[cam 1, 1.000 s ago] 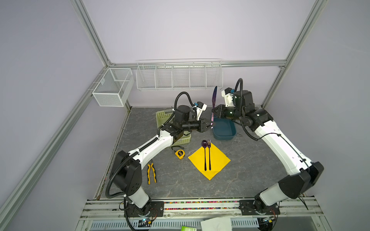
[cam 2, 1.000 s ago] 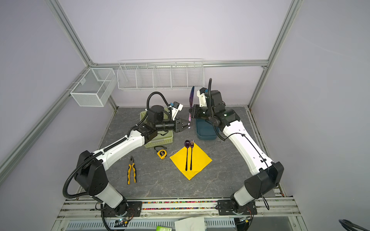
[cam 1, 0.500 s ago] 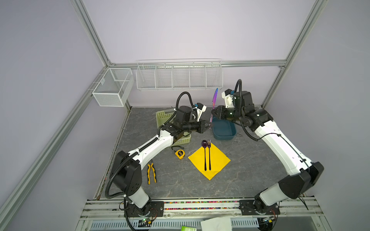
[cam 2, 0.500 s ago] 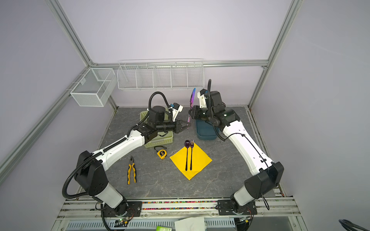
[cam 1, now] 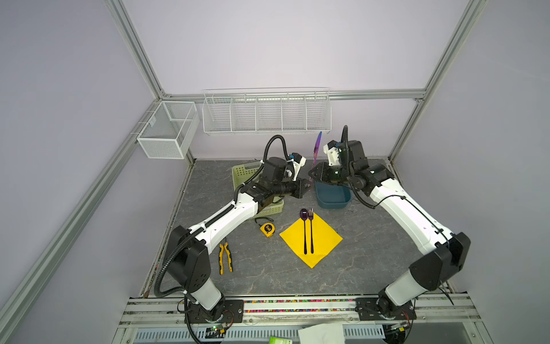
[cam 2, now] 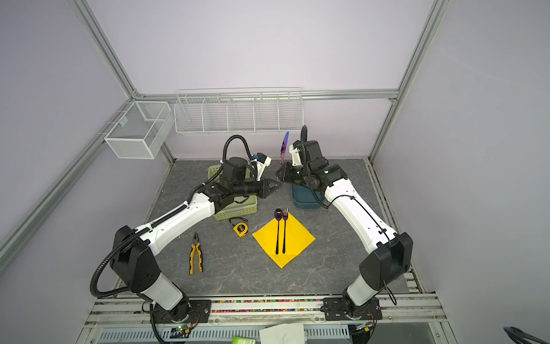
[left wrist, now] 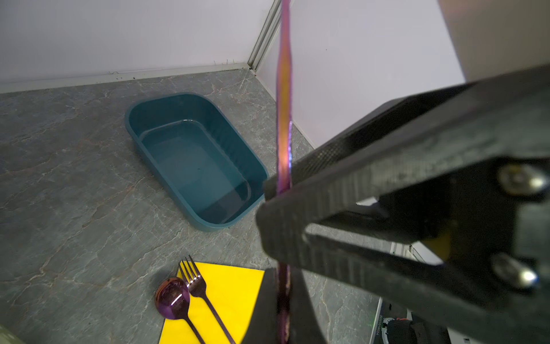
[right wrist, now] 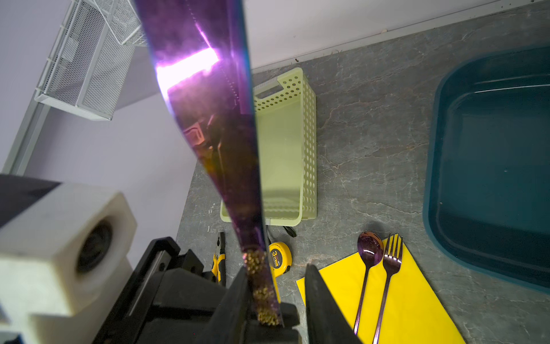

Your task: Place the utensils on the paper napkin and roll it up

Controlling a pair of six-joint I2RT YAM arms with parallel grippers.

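- Passing between arms, the knife [cam 1: 318, 146] stands upright at upper centre of both top views, now pinched low on its handle by the left gripper [left wrist: 273, 202], whose jaws have pressed together on it.
- The right gripper [right wrist: 276, 297] has let go: its jaws stand spread around the handle.
- The fork [cam 1: 311, 232] and spoon [cam 1: 304, 232] lie side by side on the paper napkin [cam 1: 326, 238], lower centre; the knife likely joins them before rolling.

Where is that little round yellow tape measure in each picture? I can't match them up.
In a top view: tape measure just left of the napkin's left corner.
In a top view: same spot beside the napkin.
Left wrist view: not in it.
Right wrist view: near the napkin's corner, partly behind the knife, here.
Shared landmark: the yellow napkin, in all four.
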